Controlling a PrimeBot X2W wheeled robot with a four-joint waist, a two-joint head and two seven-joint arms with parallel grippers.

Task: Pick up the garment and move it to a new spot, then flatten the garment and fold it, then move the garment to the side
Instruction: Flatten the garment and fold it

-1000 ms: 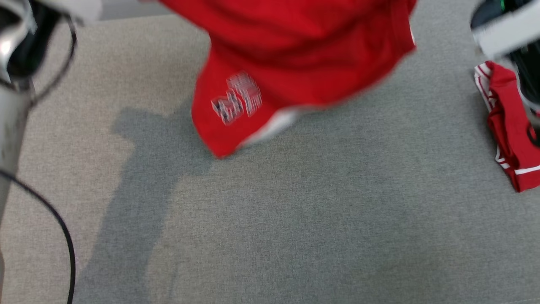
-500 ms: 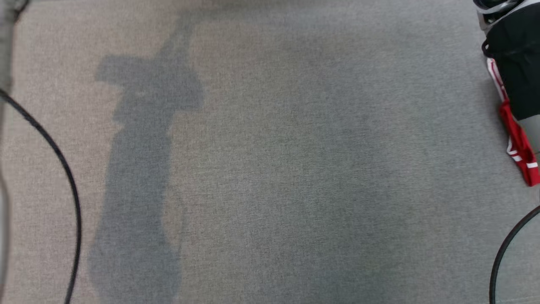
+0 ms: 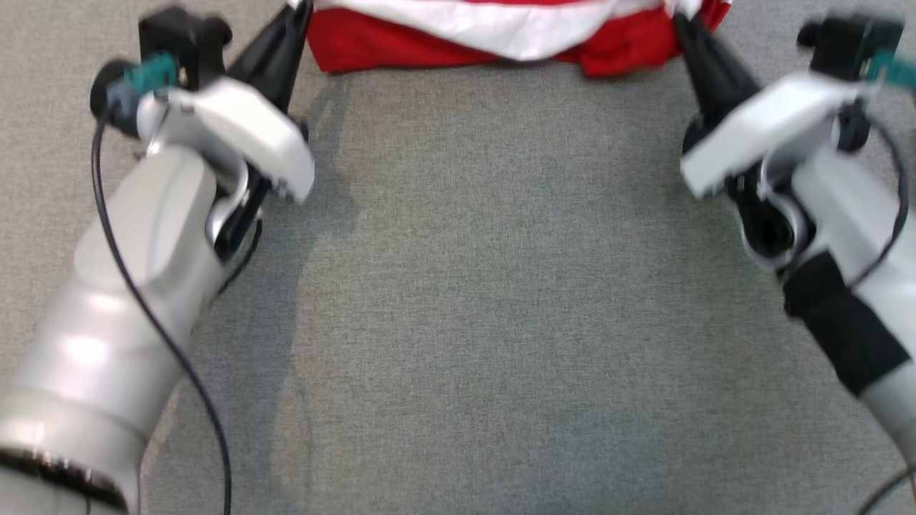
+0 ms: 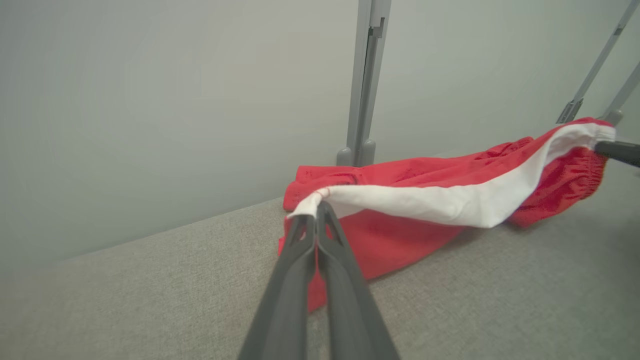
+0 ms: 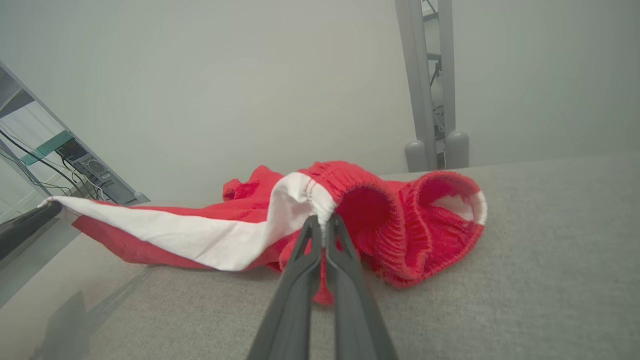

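Note:
The garment (image 3: pixel 458 43) is red with a broad white stripe and lies at the far edge of the grey surface. In the head view my left gripper (image 3: pixel 300 6) and right gripper (image 3: pixel 676 18) each pinch one end of its white stripe, which sags between them. The left wrist view shows my left gripper (image 4: pixel 317 209) shut on the stripe's corner, the garment (image 4: pixel 425 200) trailing to the right on the surface. My right gripper (image 5: pixel 320 220) is shut on the white edge beside the ribbed red waistband of the garment (image 5: pixel 395 225).
The grey fabric surface (image 3: pixel 472 300) stretches toward me between my two forearms. A pale wall (image 4: pixel 175 100) and grey metal posts (image 4: pixel 367 75) stand right behind the garment. A black cable (image 3: pixel 143 300) runs along my left arm.
The head view has shifted. A second ago the garment swung blurred above the surface, then left the picture. Now both arms are in view with it stretched between them at the far edge.

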